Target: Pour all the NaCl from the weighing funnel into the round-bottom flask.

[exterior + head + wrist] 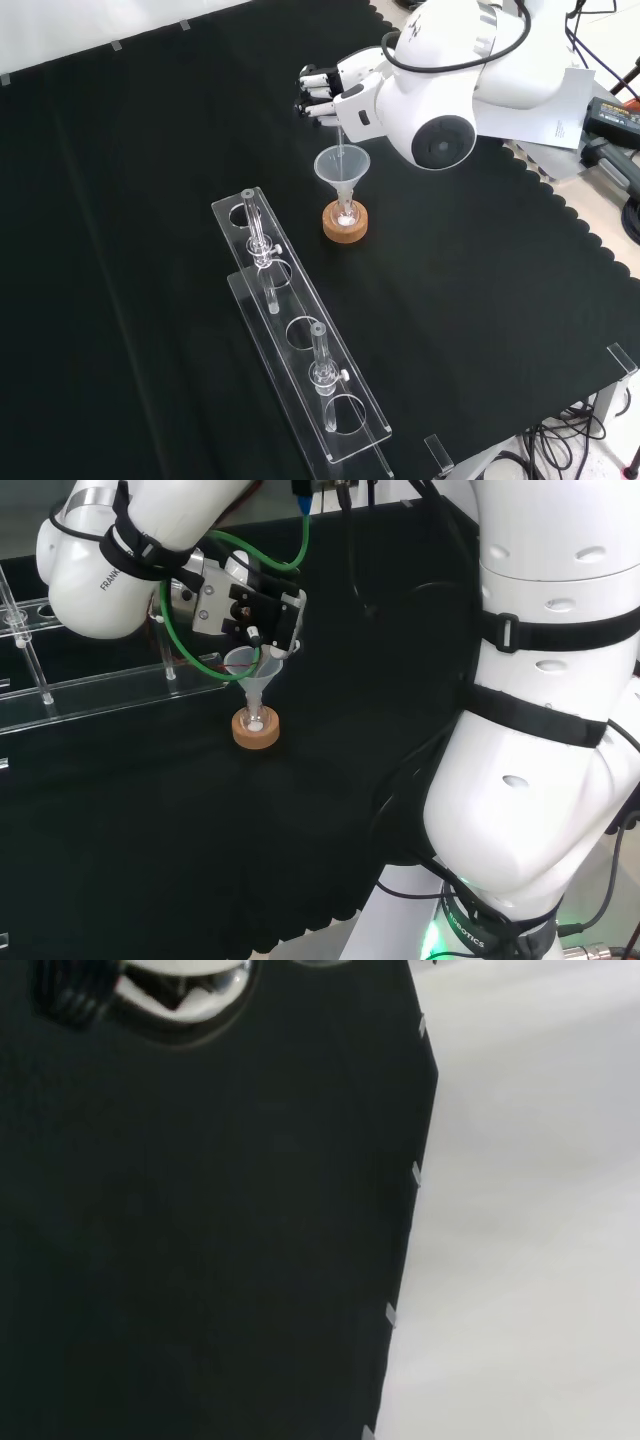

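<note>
The black cloth-covered table [150, 200] spreads across the whole scene, its scalloped edge running down the right side of the front view. Over it reaches the white robot arm [545, 730], whose big links stand at the right of the head view and whose rounded link with a grey cap [440, 140] hangs at the far side of the table in the front view. Next in size is a long clear plastic rack with round holes [300, 345], lying slantwise at the near middle of the front view, with two slim clear glass pieces standing upright in it; in the head view it lies at the left. The black and white robot hand [325, 92] comes in from the far side in the front view, its fingers curled round something thin and clear, which I take to be the clear weighing funnel [340, 135], held steeply tilted with its lower end in the mouth of a clear cone-shaped glass funnel [342, 170]. That cone funnel sits upright in the neck of the small clear round-bottom flask [345, 212], which rests on a round cork ring stand [256, 730] just right of the rack's far end in the front view. A little white powder [255, 723] shows at the bottom of the flask.
</note>
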